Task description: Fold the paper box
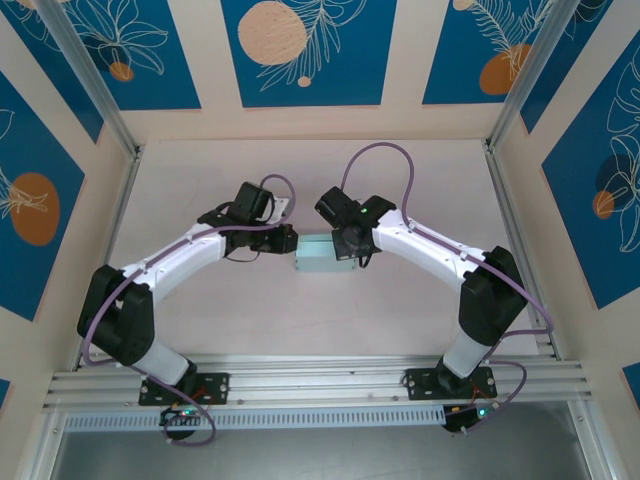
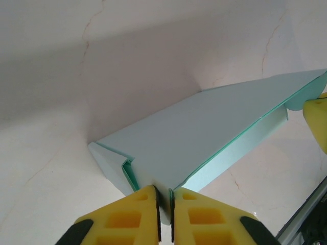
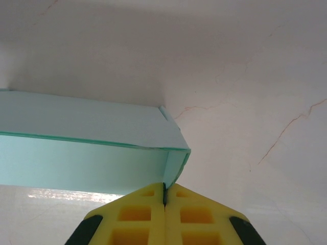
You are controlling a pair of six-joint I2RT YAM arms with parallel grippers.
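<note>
Held up over the middle of the pale counter (image 1: pixel 400 180): the paper box (image 1: pixel 322 256), light-blue thin card, long and low, with a broad top panel and a narrow side wall folded down from it. At the box's left end, the left hand (image 1: pixel 289 241), clenched on the card. From the left wrist, its yellow fingers (image 2: pixel 127 217) pressed together just below the box (image 2: pixel 204 122), a thin edge of the side wall nipped between them; beside that edge, a small end flap tucked inward at the box's corner. At the box's far end in the same view, one yellow finger (image 2: pixel 317 122) of the other arm, touching the card. At the box's right end, the right hand (image 1: pixel 350 246), likewise clamped on the card. From the right wrist, its fingers (image 3: pixel 138 209) closed tight just under the box's corner (image 3: pixel 82 125), the end flap's lower edge running down into the seam between them. Beneath the box on every side, bare marbled counter with faint reddish veins.
</note>
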